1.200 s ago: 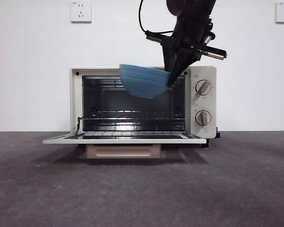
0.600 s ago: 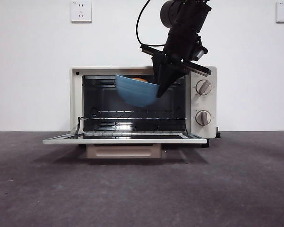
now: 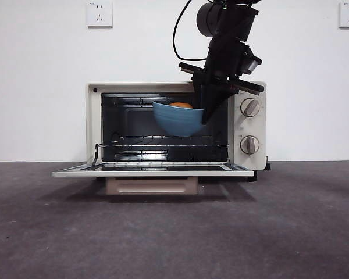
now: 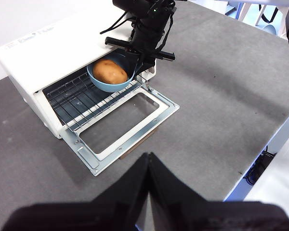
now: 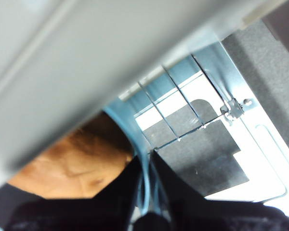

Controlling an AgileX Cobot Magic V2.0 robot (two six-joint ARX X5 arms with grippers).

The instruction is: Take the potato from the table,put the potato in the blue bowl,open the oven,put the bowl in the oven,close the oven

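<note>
The claw (image 3: pixel 206 119) grips the blue bowl (image 3: pixel 178 119) with the potato (image 3: pixel 181 105) inside the open oven (image 3: pixel 174 125), above its rack (image 3: pixel 163 142).

matte mid-blue ridged round bowl (image 3: pixel 178 120), orange-brown smooth potato (image 4: pixel 110 71), cream-white boxy metal oven (image 3: pixel 249 122) with beige handle, dark grey scuffed matte desk (image 3: pixel 279 226), black fingers (image 5: pixel 130 190)

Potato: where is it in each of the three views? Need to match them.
Front view: the potato just peeks over the blue bowl's rim, in the oven mouth.
Left wrist view: potato in plain sight in the bowl, above the rack.
Right wrist view: potato close and blurred, beside the right gripper.
Shared landmark: the bowl's rim, pinched by that gripper.
</note>
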